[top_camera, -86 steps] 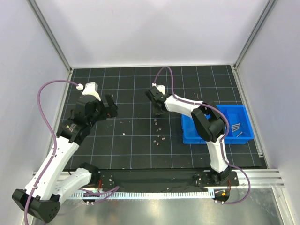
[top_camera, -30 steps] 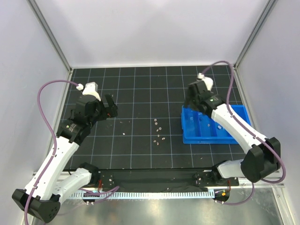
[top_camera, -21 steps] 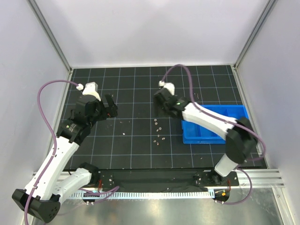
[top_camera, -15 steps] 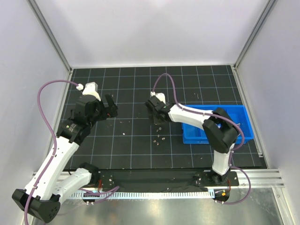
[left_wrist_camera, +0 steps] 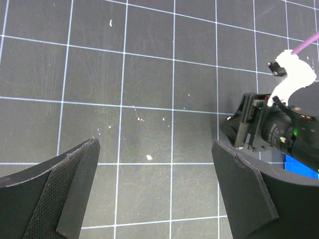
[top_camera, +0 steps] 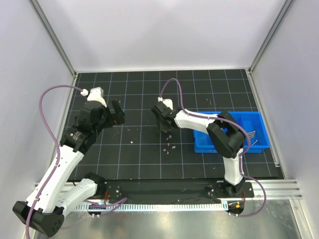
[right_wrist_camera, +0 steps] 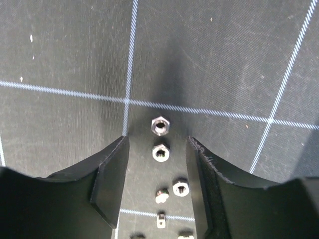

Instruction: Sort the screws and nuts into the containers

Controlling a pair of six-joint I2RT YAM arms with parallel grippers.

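Several small nuts (right_wrist_camera: pixel 160 152) lie in a loose line on the black grid mat, with one hex nut (right_wrist_camera: pixel 160 125) just ahead of them. My right gripper (right_wrist_camera: pixel 157 149) is open, low over the mat, with its fingers on either side of the nuts. In the top view the right gripper (top_camera: pixel 165 123) is at mid-table, left of the blue containers tray (top_camera: pixel 202 144), with more nuts (top_camera: pixel 170 146) nearer to me. Grey screws (top_camera: pixel 251 134) lie in the tray's right compartment. My left gripper (left_wrist_camera: pixel 155 149) is open and empty above the mat, and shows in the top view (top_camera: pixel 117 115).
Small pale bits (top_camera: pixel 131 131) lie on the mat right of the left gripper. The left wrist view shows the right arm's wrist (left_wrist_camera: pixel 271 127) and a corner of the blue tray (left_wrist_camera: pixel 300 166). Grey walls enclose the mat on three sides.
The right arm swung from over the blue tray back left to the nuts at mid-table and came down over them. The left arm has not moved.
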